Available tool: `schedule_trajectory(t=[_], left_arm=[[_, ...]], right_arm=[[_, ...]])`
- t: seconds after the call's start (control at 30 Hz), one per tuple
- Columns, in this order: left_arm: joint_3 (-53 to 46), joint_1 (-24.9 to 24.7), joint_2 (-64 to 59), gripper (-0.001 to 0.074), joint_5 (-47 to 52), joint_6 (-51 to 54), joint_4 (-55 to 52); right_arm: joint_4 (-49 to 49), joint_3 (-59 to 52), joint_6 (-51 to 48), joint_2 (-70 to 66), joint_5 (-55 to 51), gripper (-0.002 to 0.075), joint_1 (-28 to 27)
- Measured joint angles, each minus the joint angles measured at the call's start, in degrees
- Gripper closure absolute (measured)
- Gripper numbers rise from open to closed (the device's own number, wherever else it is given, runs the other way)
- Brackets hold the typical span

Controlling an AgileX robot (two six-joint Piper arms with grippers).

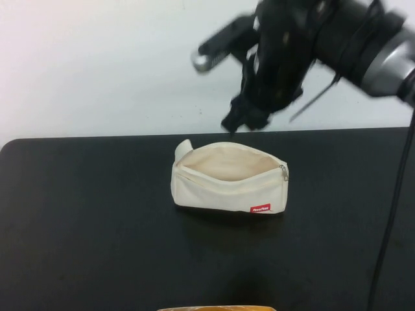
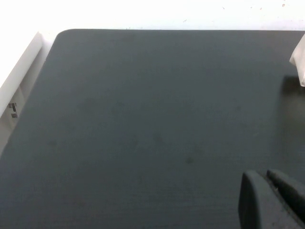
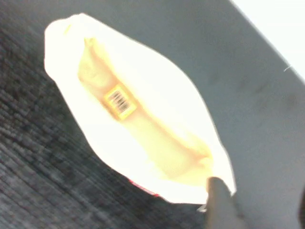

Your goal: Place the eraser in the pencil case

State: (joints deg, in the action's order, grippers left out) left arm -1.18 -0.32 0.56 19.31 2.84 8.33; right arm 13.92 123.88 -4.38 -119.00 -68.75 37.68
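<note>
The cream-white pencil case [image 1: 227, 178] lies unzipped in the middle of the black table, its red tag facing the front. In the right wrist view the pencil case [image 3: 157, 157] gapes open, and the pale yellow eraser [image 3: 119, 101] with its barcode label lies inside it. My right gripper [image 1: 245, 118] hangs in the air above and just behind the case, open and empty. In its own view the right gripper [image 3: 262, 210] has one finger [image 3: 221, 205] near the case's end. My left gripper [image 2: 267, 180] is shut and empty, low over bare table left of the case.
The black table [image 1: 84, 214] ends at a white wall behind. A yellowish object [image 1: 217, 308] peeks in at the front edge. A corner of the case [image 2: 299, 62] and a white ledge [image 2: 19, 81] show in the left wrist view.
</note>
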Motion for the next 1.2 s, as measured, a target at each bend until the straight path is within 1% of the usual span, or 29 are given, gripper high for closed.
schedule_trajectory(t=[0.1, 0.2, 0.23, 0.3, 0.5, 0.6, 0.67, 0.77, 0.9, 1.07, 1.2], left_arm=[[0.0, 0.0, 0.0, 0.0736, 0.0, 0.0, 0.0], [0.0, 0.0, 0.0, 0.0736, 0.0, 0.0, 0.0], [0.0, 0.0, 0.0, 0.0736, 0.0, 0.0, 0.0], [0.0, 0.0, 0.0, 0.0736, 0.0, 0.0, 0.0], [0.0, 0.0, 0.0, 0.0736, 0.0, 0.0, 0.0], [0.0, 0.0, 0.0, 0.0736, 0.0, 0.0, 0.0], [0.0, 0.0, 0.0, 0.0736, 0.0, 0.0, 0.0], [0.0, 0.0, 0.0, 0.0736, 0.0, 0.0, 0.0], [0.0, 0.0, 0.0, 0.0736, 0.0, 0.0, 0.0], [0.0, 0.0, 0.0, 0.0736, 0.0, 0.0, 0.0], [0.0, 0.0, 0.0, 0.0736, 0.0, 0.0, 0.0]], right_arm=[[0.1, 6.3, -3.4, 0.7, -0.8, 0.0501, 0.0], [-0.2, 9.4, -4.3, 3.5, -0.8, 0.0639, -0.1], [-0.3, 9.8, -4.6, 5.0, -0.8, 0.0669, -0.1], [-0.3, 10.0, -4.7, 8.6, -0.8, 0.07, -0.1], [-0.8, 10.3, -7.1, 18.2, -0.8, 0.0725, -0.1], [-0.8, 7.7, -8.0, 23.2, -0.8, 0.0726, -0.1], [-0.8, 3.9, -8.4, 26.3, -0.8, 0.0726, -0.1], [-0.8, -4.2, -8.8, 31.2, -0.8, 0.0727, -0.1], [-0.8, -18.5, -8.2, 39.3, -0.2, 0.0727, -0.1], [-0.7, -38.7, -4.9, 50.9, 8.0, 0.0727, -0.1], [-0.7, -52.0, -0.1, 58.4, 15.0, 0.0727, -0.1]])
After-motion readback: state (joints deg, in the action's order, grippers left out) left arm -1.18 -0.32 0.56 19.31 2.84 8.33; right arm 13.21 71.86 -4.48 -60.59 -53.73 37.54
